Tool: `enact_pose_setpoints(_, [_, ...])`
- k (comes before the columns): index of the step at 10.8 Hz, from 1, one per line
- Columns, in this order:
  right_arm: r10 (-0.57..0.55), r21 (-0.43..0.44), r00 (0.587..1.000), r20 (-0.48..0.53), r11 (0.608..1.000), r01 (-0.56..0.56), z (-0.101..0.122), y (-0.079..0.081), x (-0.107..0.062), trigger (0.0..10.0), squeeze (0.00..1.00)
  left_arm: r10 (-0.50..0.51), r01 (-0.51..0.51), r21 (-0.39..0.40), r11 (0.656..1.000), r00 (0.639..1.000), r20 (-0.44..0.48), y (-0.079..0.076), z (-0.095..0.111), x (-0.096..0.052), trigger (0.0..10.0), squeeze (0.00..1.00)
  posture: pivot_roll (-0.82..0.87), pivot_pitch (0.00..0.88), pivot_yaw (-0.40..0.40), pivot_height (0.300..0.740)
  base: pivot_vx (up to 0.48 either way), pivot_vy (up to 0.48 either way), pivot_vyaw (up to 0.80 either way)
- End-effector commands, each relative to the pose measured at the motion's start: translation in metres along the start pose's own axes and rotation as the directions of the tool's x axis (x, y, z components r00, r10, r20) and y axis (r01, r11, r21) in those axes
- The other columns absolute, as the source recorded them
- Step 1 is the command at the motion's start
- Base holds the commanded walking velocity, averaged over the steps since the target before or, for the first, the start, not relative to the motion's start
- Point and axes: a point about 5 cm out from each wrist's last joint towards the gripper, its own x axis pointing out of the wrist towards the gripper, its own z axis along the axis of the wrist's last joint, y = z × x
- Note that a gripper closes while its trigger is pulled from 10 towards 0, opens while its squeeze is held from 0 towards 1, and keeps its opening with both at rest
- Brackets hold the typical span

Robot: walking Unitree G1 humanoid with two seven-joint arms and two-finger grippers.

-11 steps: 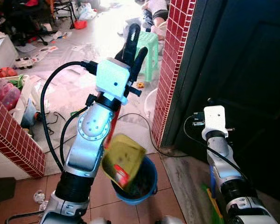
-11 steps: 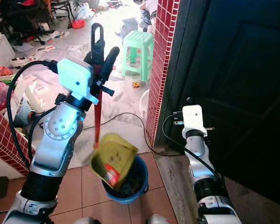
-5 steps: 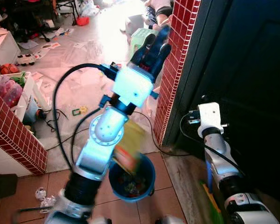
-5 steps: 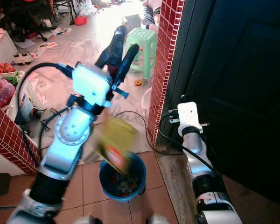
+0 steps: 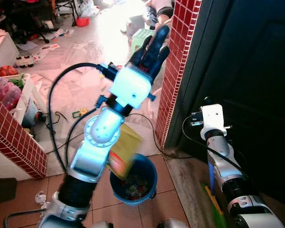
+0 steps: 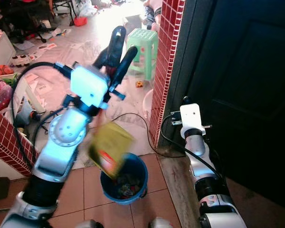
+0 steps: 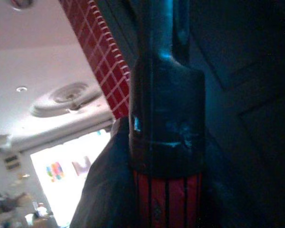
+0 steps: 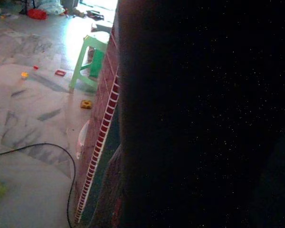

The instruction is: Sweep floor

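Since half a second ago the yellow dustpan (image 6: 109, 147) swings a little toward the robot's left and hangs tilted over the rim of the blue bucket (image 6: 135, 187), which holds scraps. Biggest in view, the dark door (image 6: 237, 85) stands beside a red brick pillar (image 6: 164, 66). On the floor (image 6: 80, 52) beyond are a green stool (image 6: 141, 45) and a black cable (image 6: 128, 116). High up, the left claw (image 6: 118, 54) is closed on the dustpan's red handle (image 7: 166, 199). Whether the right claw is open or closed I cannot tell.
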Motion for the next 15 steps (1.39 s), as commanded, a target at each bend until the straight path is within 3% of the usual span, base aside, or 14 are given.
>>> enact_pose_setpoints(1, [-0.008,-0.008,0.999,0.039,1.0,0.008,0.01,-0.002,0.005,10.0,0.0,0.007,-0.006,-0.003,1.0,0.994,0.11,0.004,0.023,0.01,10.0,0.0,-0.07,0.0,-0.011,0.74,0.0,0.0,0.0])
enact_pose_setpoints(2, [-0.004,-0.01,0.999,0.037,1.0,0.004,0.009,-0.002,0.006,10.0,0.0,0.052,-0.05,-0.032,0.998,0.996,0.078,0.012,0.018,0.011,10.0,0.0,-0.07,0.0,-0.014,0.74,0.0,0.0,0.0])
enact_pose_setpoints(3, [-0.001,-0.011,0.999,0.035,1.0,0.002,0.009,-0.001,0.007,10.0,0.0,-0.002,0.001,0.008,1.0,0.994,0.11,0.007,0.021,0.009,10.0,0.0,-0.06,0.0,-0.019,0.74,0.0,0.0,0.0])
enact_pose_setpoints(4, [0.004,-0.014,0.999,0.034,1.0,-0.003,0.009,-0.001,0.008,10.0,0.0,-0.053,0.061,-0.101,0.993,0.995,0.081,-0.003,0.018,0.006,10.0,0.0,-0.06,0.0,-0.019,0.74,0.0,0.0,0.0])
enact_pose_setpoints(6, [0.003,-0.016,0.999,0.034,1.0,-0.002,0.01,-0.001,0.011,10.0,0.0,-0.09,0.099,-0.116,0.988,0.993,0.078,-0.006,0.018,0.006,10.0,0.0,-0.06,0.0,-0.014,0.74,0.0,0.0,0.0])
enact_pose_setpoints(8, [-0.003,-0.017,0.999,0.032,1.0,0.003,0.009,-0.001,0.011,10.0,0.0,-0.002,0.008,-0.213,0.977,1.0,0.03,0.007,0.012,0.012,10.0,0.0,-0.06,0.0,-0.012,0.74,0.0,0.0,0.0])
enact_pose_setpoints(10, [0.0,-0.025,0.999,0.037,1.0,0.001,0.01,-0.002,0.013,10.0,0.0,0.061,-0.054,-0.193,0.98,0.998,0.031,0.02,0.012,0.017,10.0,0.0,-0.06,0.0,-0.016,0.74,0.0,0.0,0.0])
enact_pose_setpoints(11, [0.003,-0.025,0.999,0.038,1.0,-0.002,0.01,-0.002,0.014,10.0,0.0,0.201,-0.203,-0.207,0.957,0.979,-0.032,0.045,0.005,0.019,10.0,0.0,-0.06,0.0,-0.02,0.74,0.0,0.0,0.0])
enact_pose_setpoints(12, [0.007,-0.024,0.999,0.038,1.0,-0.006,0.011,-0.001,0.014,10.0,0.0,0.306,-0.308,-0.121,0.944,0.951,-0.035,0.071,0.003,0.018,10.0,0.0,-0.06,0.0,-0.022,0.74,0.0,0.0,0.0])
enact_pose_setpoints(13, [0.016,-0.025,0.999,0.032,1.0,-0.016,0.009,0.0,0.014,10.0,0.0,0.428,-0.429,-0.043,0.902,0.903,-0.028,0.104,0.004,0.014,10.0,0.0,-0.05,0.0,-0.032,0.74,0.0,0.0,0.0])
enact_pose_setpoints(14, [0.027,-0.025,0.999,0.026,0.999,-0.026,0.008,0.0,0.014,10.0,0.0,0.473,-0.472,0.048,0.88,0.881,-0.003,0.126,0.007,0.009,10.0,0.0,-0.04,0.0,-0.039,0.74,0.0,0.0,0.0])
enact_pose_setpoints(15, [0.032,-0.025,0.999,0.022,0.999,-0.032,0.007,0.001,0.014,10.0,0.0,0.491,-0.488,0.104,0.867,0.871,-0.003,0.135,0.006,0.004,10.0,0.0,-0.03,0.0,-0.041,0.74,0.0,0.0,0.0])
